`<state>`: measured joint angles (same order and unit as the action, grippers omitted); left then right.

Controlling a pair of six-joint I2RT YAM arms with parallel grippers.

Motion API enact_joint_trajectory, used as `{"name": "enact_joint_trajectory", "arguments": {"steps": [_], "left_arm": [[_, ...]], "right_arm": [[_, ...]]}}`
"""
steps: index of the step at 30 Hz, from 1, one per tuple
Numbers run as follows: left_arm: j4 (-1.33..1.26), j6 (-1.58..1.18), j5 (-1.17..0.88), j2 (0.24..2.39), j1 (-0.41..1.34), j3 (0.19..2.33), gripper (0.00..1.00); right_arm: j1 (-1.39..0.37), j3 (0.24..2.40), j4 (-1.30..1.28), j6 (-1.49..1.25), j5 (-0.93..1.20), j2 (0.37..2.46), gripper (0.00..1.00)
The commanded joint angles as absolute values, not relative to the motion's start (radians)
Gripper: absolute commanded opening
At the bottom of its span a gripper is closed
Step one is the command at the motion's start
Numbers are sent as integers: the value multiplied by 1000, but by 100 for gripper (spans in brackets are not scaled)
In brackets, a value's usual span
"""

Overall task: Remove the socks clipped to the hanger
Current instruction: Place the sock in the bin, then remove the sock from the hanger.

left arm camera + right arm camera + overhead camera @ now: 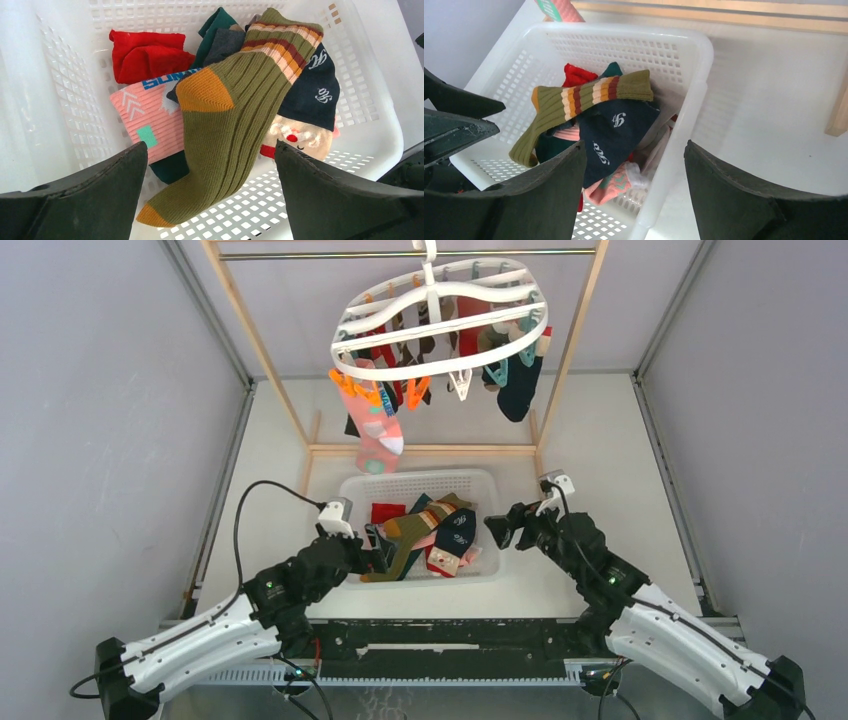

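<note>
Only top cam gave us white plastic oval hanger (445,323), well beyond both: left gripper (211,147) gaped over olive ribbed sock (225,125), right gripper (635,145) wide, empty.

Holding up, on the pale table (620,490), a white mesh basket (420,476) sitting near-centre and a wooden rack frame (470,450) standing just beyond.

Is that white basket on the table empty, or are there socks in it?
Not empty. The basket holds a loose pile of socks, with an olive striped sock lying on top.
</note>
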<state>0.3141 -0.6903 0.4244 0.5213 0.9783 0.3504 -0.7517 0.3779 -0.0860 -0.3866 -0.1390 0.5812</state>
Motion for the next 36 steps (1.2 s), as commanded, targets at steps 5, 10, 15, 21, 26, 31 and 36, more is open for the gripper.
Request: {"name": "enact_joint_trajectory", "arguments": {"steps": [5, 10, 15, 21, 26, 31, 36], "left_arm": [[318, -683, 430, 495, 973, 430, 100], [318, -686, 431, 464, 973, 423, 100], [318, -687, 430, 431, 972, 417, 100], [318, -681, 426, 390, 973, 407, 100], [331, -681, 425, 351, 973, 399, 100], [343, -681, 427, 318, 973, 394, 100], [350, -683, 422, 311, 973, 395, 100]], "right_arm": [[-643, 408, -79, -382, -69, 565, 79], [-582, 438, -76, -366, -47, 583, 80], [-505, 474, -53, -367, 17, 630, 80], [-419, 525, -12, -373, 86, 702, 80], [-357, 562, 45, -387, 142, 778, 80], [-308, 587, 103, -398, 185, 851, 80], [-257, 623, 159, -373, 200, 913, 80]]}}
